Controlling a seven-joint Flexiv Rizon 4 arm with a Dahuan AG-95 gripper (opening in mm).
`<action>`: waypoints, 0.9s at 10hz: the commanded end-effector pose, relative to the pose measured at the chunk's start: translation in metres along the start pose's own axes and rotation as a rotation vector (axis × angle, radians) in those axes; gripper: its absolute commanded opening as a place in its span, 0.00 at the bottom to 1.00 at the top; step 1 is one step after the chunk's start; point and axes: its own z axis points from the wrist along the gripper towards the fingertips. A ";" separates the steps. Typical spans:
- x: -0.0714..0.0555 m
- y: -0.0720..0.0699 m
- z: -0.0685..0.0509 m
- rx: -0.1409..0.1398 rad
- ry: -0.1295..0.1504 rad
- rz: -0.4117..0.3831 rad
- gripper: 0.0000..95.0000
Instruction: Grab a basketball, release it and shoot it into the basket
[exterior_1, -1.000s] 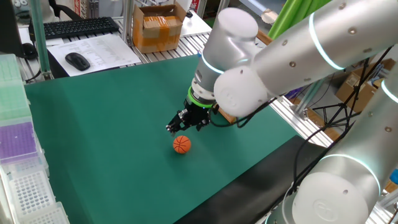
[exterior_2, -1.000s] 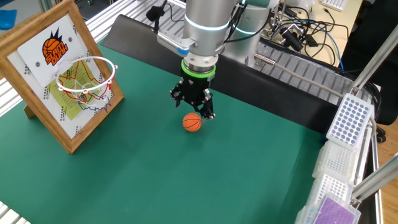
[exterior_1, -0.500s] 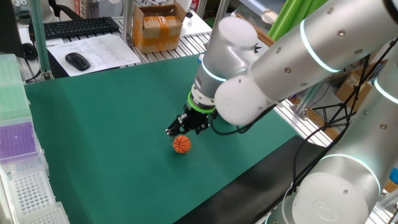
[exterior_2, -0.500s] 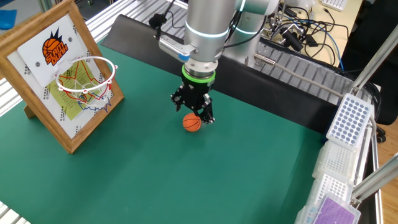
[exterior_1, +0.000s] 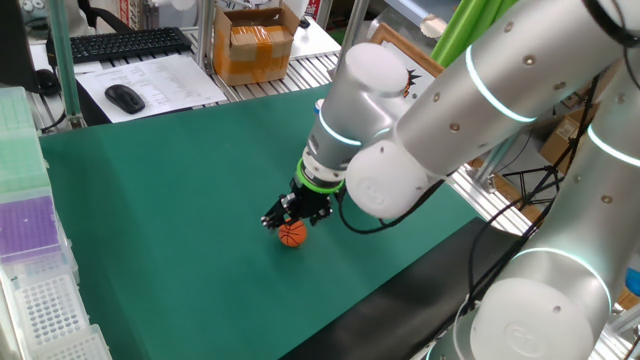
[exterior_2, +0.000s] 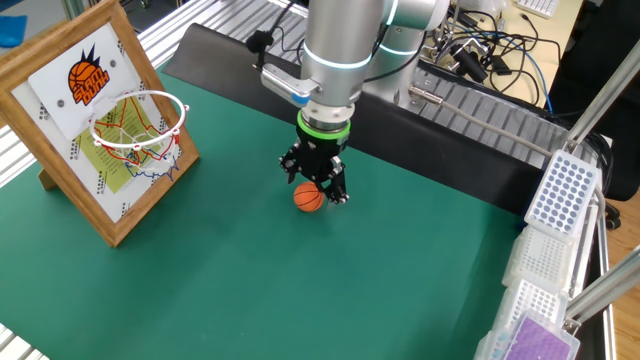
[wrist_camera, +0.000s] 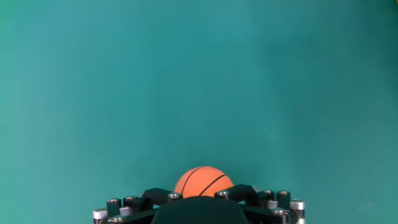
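Note:
The small orange basketball (exterior_2: 309, 199) lies on the green mat; it also shows in both fixed views (exterior_1: 292, 235) and at the bottom centre of the hand view (wrist_camera: 203, 181), partly hidden by the gripper body. My gripper (exterior_2: 316, 189) hangs right over the ball with its black fingers spread on either side, open and not closed on the ball. In one fixed view the gripper (exterior_1: 285, 214) is just above the ball. The basket (exterior_2: 138, 119), a white-rimmed hoop with a net, hangs on the wood-framed backboard (exterior_2: 60, 50) at the left.
The green mat (exterior_2: 250, 280) covers the table. White tip racks (exterior_2: 560, 195) stand at the right edge. A cardboard box (exterior_1: 255, 42), a keyboard (exterior_1: 125, 42) and a mouse (exterior_1: 124, 97) lie beyond the mat. Cables (exterior_2: 490, 50) lie behind the arm.
My gripper has come down and shifted slightly towards the ball; its fingers now straddle it. The ball has not moved.

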 end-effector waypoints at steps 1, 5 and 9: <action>0.000 -0.002 0.003 0.002 -0.001 -0.006 0.80; 0.000 -0.002 0.004 0.003 -0.001 -0.019 0.40; -0.001 -0.001 0.005 0.000 0.001 -0.023 0.20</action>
